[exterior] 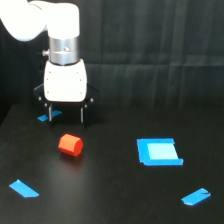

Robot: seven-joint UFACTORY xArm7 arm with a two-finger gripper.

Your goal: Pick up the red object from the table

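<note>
A black table (110,200) fills the view. Nearest, a blue tape strip (23,188) lies at the left and another blue strip (195,196) at the right. Farther back, a blue square patch (159,152) sits right of centre. The red block (70,145) rests left of centre, untouched. Just beyond it hangs the claw (66,114), fingers apart and empty, with a small blue piece (49,116) behind its left finger.

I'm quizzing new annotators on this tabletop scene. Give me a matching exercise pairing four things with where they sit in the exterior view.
Things:
1. red block
2. blue square patch
3. gripper
4. blue tape strip

Places:
A. lower left corner of the table
B. right of centre
C. above the block, upper left
D. just below the open jaws

Pairs: 1-D, 2-B, 3-C, 4-A
</note>
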